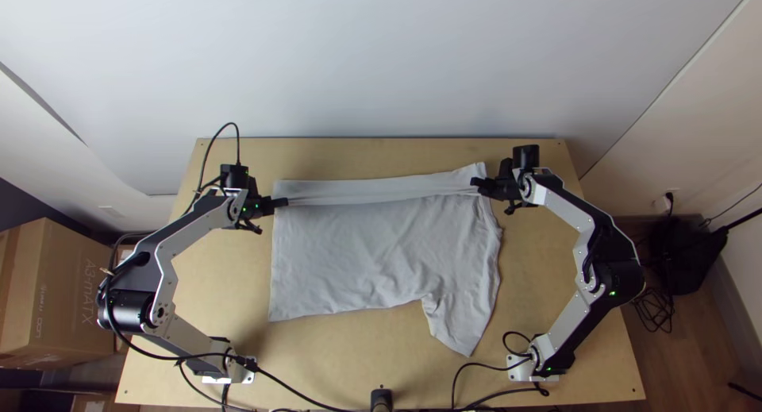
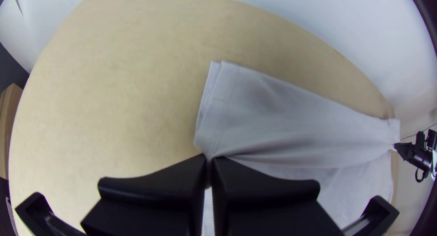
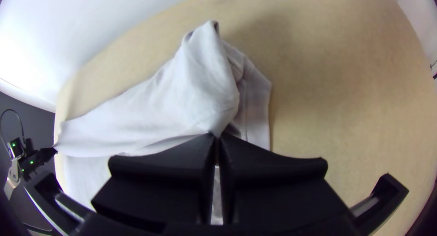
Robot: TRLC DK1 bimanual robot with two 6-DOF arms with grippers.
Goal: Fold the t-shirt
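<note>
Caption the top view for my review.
Left gripper and right gripper pinch a grey T-shirt near its far side on the wooden table.

Matt cloth t-shirt (image 1: 357, 253), smooth wooden table (image 1: 230, 285)

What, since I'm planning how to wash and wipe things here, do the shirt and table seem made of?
The shirt looks like matte jersey, perhaps cotton or a blend: it creases softly and shows stitched hem lines. The table looks like dull-finished wood, possibly plywood, judging by its flat, pale tan surface.
</note>
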